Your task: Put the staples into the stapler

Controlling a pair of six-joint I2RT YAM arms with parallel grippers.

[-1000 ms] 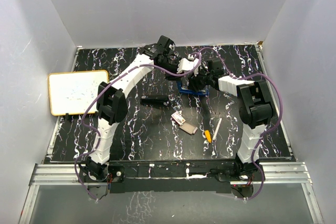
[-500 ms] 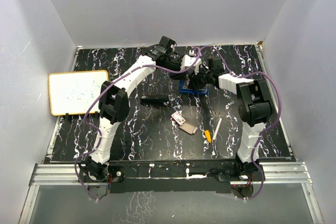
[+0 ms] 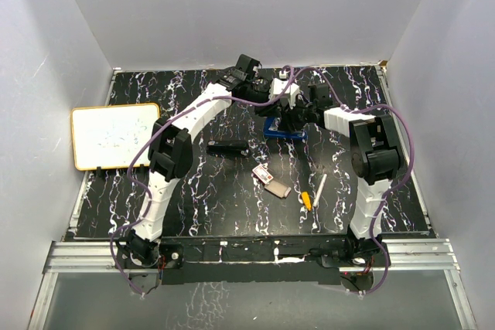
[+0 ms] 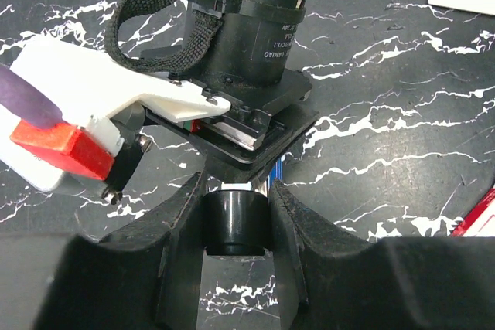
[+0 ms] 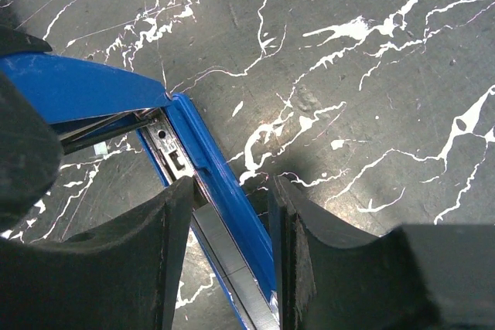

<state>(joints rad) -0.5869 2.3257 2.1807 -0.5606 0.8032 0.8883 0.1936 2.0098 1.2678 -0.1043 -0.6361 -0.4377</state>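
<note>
Locate the blue stapler [image 3: 285, 131] on the bench [image 3: 193, 199] at far centre, reached by both arms. Note the right claw [image 5: 230, 191] clamped across the stapler's blue rail, with the magazine channel exposed and the blue upper arm angled off toward 10 o'clock in the right wrist view. Note the left claw [image 4: 236, 187] closed on a black rounded part [image 4: 236, 226], judged to be the end of the stapler's lid; treat that reading as uncertain. Find the staples [image 3: 267, 177] flat on the bench between 6 and 7 o'clock from the blue stapler, well apart from both claws, with the tan tray showing beside the red-and-white sleeve. Treat loading as already begun. With both claws occupied, avoid freeing either one carelessly to fetch more staples: risk of the lid dropping shut or the stapler skidding on the smooth bench. Guard against over-pulling the lid, likely to twist the rail out of the right claw's narrow hold. Keep the crowded wrists from colliding. Avoid mistaking the black stapler [image 3: 228, 147] at 9 o'clock, or the pen [image 3: 319, 188] at 4 o'clock from the box, for the target. Anticipate spilled strips from a poor pinch in the shallow tray.
</note>
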